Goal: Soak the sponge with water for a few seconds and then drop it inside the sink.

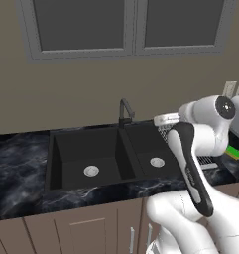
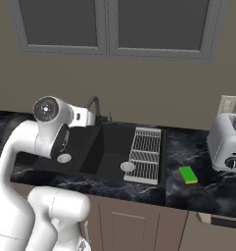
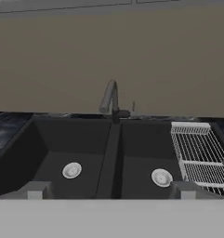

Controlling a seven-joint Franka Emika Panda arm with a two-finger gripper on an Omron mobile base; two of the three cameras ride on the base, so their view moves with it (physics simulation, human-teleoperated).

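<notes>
The black double-basin sink [image 1: 76,149] [image 2: 106,147] [image 3: 76,139] is set in the dark marble counter, with a dark faucet [image 1: 125,112] [image 3: 111,100] behind the divider. The green and yellow sponge [image 2: 188,174] [image 1: 235,152] lies flat on the counter to the right of the sink, past the rack. My gripper [image 3: 108,193] is open and holds nothing. It hangs above the sink's front edge and looks toward the faucet, far to the left of the sponge. The water is out of view.
A metal wire drying rack [image 2: 145,154] [image 3: 199,153] covers the right part of the right basin. A silver toaster [image 2: 229,142] stands at the far right, behind the sponge. A window sits on the wall above the faucet.
</notes>
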